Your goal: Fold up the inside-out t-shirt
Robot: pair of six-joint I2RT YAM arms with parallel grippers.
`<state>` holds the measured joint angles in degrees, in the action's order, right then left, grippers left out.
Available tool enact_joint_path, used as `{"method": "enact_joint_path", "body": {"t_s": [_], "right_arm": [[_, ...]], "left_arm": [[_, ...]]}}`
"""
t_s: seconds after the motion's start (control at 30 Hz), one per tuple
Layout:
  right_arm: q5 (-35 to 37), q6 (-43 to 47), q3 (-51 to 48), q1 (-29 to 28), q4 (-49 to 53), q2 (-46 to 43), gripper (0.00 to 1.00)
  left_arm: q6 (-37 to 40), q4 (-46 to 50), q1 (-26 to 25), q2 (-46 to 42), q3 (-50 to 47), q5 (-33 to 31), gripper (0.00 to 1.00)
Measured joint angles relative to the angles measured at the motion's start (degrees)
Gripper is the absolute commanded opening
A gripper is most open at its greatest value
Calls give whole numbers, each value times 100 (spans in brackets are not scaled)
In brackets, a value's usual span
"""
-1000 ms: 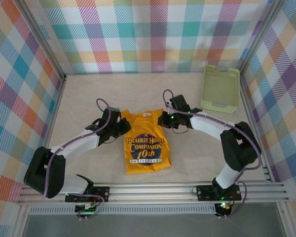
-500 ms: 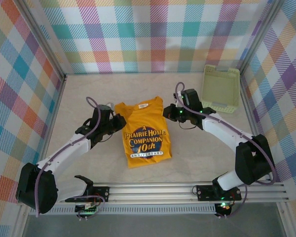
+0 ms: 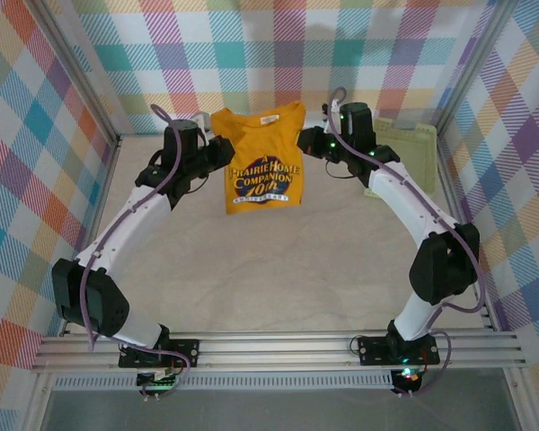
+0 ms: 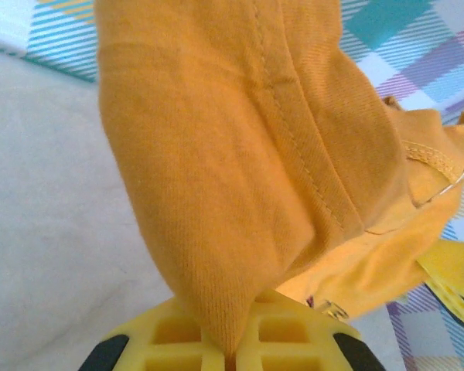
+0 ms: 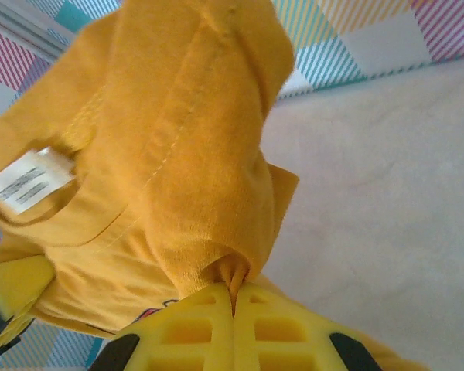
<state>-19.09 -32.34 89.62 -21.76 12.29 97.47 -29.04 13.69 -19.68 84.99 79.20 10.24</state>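
In the last second both arms have reached far out toward the back, and the mustard-yellow cotton t-shirt (image 3: 260, 162) has gone with them. It lay flat in the middle of the table before. Now it hangs up in the air in front of the back wall, spread out between the two arms. Its dark blue oval print (image 3: 262, 182) with mostly yellow letters faces the top camera, and the small white neck tag (image 3: 268, 117) is at the top. The left gripper (image 3: 219, 150) is squeezed tight on the shirt's left shoulder, and its yellow fingers (image 4: 178, 334) pinch a fold of cloth. The right gripper (image 3: 303, 142) is squeezed tight on the other shoulder, with a bunch of cloth coming out from between its fingers. It is hard to tell if the bottom edge touches anything. The pale beige table (image 3: 251, 269) lies bare under the shirt. Bright checked cloth walls (image 3: 278, 54) stand on three sides, and a grey metal rail (image 3: 278, 346) runs along the near edge. A pale green plastic basket (image 3: 415, 153) sits in the far right corner, and the white right arm (image 3: 404, 193) crosses in front of it and hides part of it.
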Motion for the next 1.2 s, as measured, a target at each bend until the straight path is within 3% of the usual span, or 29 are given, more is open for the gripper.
{"method": "enact_joint_path", "body": {"t_s": [0.1,0.2,0.37,0.47,0.63,0.8,1.0,1.2], "right_arm": [[-74,68,-402,-2,-304,-90,0],[-280,107,-1698,-13,-835,-505,0],[-518,31,-4072,-83,-1268,-1534,0],[-640,-35,-5088,-166,-1268,-2411,0],[-756,-295,-5849,-291,-1270,-3484,0],[-640,-487,-5753,-494,-1161,-3407,0],[-155,-629,-5403,-774,-905,-2535,0],[199,-715,-5276,-861,-686,-1759,0]], "left_arm": [[111,-446,-24,-289,-671,234,0],[190,-857,-210,-968,-2120,345,0],[133,-1104,-1191,-2577,-4496,409,0],[-50,-1102,-1589,-3554,-5283,385,1],[-463,-1108,-1897,-4415,-5829,245,2],[-828,-1088,-1910,-4251,-5978,-103,3],[-960,-925,-1921,-3141,-5751,-671,6],[-1008,-785,-1930,-2415,-5388,-1043,31]]}}
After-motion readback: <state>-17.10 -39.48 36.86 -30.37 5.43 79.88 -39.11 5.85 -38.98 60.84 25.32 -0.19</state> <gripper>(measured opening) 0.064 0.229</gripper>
